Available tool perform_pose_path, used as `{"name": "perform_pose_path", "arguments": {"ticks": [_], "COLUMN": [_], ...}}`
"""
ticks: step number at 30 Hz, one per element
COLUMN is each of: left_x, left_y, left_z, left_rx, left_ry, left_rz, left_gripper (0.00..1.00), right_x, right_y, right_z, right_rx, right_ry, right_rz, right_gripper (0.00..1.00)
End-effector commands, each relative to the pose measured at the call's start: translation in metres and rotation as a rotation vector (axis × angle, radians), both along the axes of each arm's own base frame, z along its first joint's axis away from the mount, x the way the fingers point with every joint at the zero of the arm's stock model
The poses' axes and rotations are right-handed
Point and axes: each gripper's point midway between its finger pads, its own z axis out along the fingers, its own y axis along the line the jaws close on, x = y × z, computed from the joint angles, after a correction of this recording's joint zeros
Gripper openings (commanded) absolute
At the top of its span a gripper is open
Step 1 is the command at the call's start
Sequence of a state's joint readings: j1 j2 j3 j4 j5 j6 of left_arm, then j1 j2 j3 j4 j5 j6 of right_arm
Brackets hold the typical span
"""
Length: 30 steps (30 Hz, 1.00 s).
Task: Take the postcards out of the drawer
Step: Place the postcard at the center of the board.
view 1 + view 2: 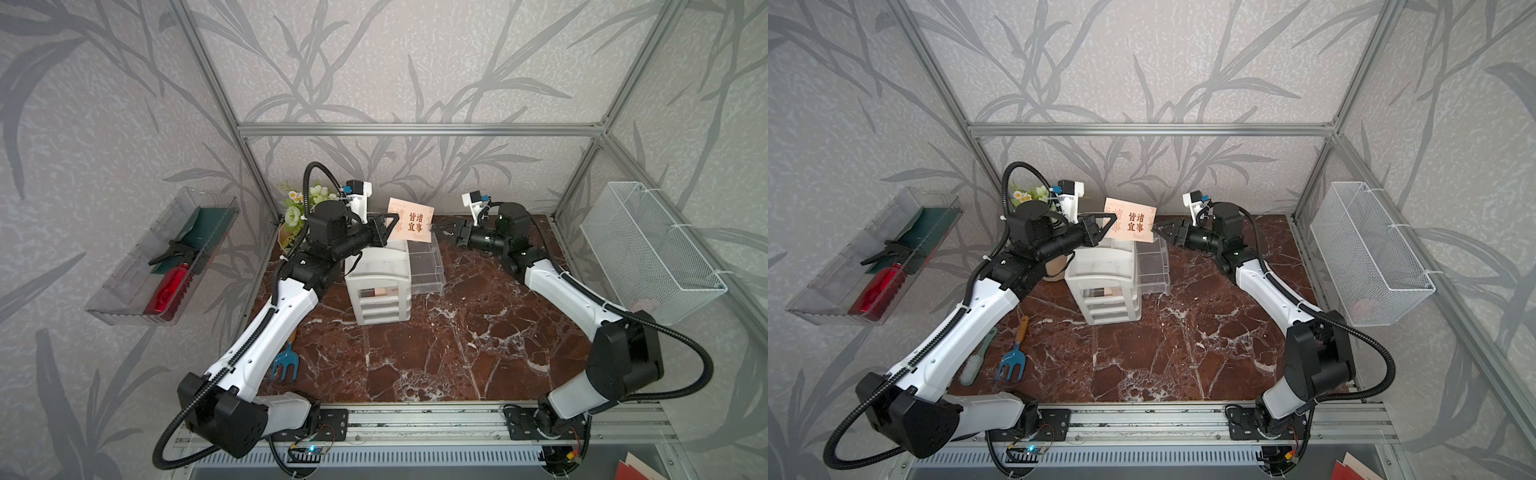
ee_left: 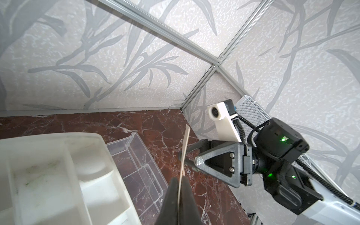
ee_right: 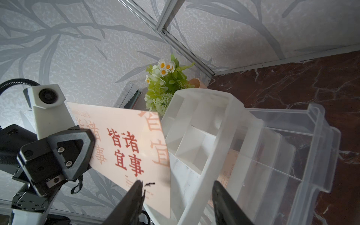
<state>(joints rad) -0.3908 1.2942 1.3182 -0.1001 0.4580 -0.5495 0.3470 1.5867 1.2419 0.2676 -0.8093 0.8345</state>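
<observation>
Above the far side of the table (image 1: 436, 353), over the white organiser (image 1: 376, 266), the left gripper (image 1: 392, 224) holds the postcards (image 1: 411, 222) upright by one side edge. Its fingers (image 2: 171, 198) are pressed flat together on them. Two beige cards seem to overlap. The right gripper (image 1: 440, 228) faces them from the other side with its fingers (image 3: 134, 194) spread well apart and gripping nothing. In the left wrist view the free edge of the cards (image 2: 185, 148) lies right at its fingertips. I cannot tell whether it touches them.

The drawer (image 1: 428, 266) is pulled out of the organiser's top tier toward the table's right edge, directly under the cards. A beige shape shows through its clear plastic in the right wrist view, but I cannot tell where exactly it lies.

A bunch of flowers (image 1: 299, 208) fills the far left corner, partly behind the left arm. A blue garden fork (image 1: 1011, 363) and a pale brush (image 1: 976, 365) lie near the left edge. A clear tray (image 1: 124, 307) fixed to the left wall carries a green sheet (image 1: 210, 228), a red bottle (image 1: 168, 291) and a black tool (image 1: 174, 249). A white wire basket (image 1: 648, 249) hangs on the right wall.

The table is red-brown marble with white veins. The walls are grey with a leaf pattern, framed by aluminium bars (image 1: 415, 129).
</observation>
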Motion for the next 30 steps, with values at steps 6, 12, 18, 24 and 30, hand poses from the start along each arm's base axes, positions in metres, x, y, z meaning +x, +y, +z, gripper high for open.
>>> {"name": "perform_pose_path", "arguments": {"ticks": [6, 12, 18, 24, 30], "left_x": [0.005, 0.011, 0.017, 0.021, 0.023], "left_y": [-0.009, -0.013, -0.009, -0.008, -0.006], "left_z": [0.007, 0.002, -0.006, -0.013, -0.016], "left_rx": [-0.064, -0.072, -0.060, -0.050, -0.046], "left_ry": [-0.017, -0.010, -0.018, -0.009, -0.010], "left_rz": [-0.034, -0.044, -0.007, 0.009, 0.022], "left_gripper": [0.00, 0.00, 0.00, 0.00, 0.00], "right_x": [-0.001, -0.002, -0.008, -0.012, -0.015], "right_y": [0.011, 0.018, 0.017, 0.015, 0.015], "right_z": [0.023, 0.033, 0.041, 0.046, 0.048], "right_rx": [0.127, 0.201, 0.206, 0.187, 0.183], "right_ry": [-0.039, -0.038, -0.050, -0.059, -0.060], "right_rz": [0.058, 0.100, 0.107, 0.099, 0.107], "right_gripper": [0.55, 0.47, 0.36, 0.22, 0.11]}}
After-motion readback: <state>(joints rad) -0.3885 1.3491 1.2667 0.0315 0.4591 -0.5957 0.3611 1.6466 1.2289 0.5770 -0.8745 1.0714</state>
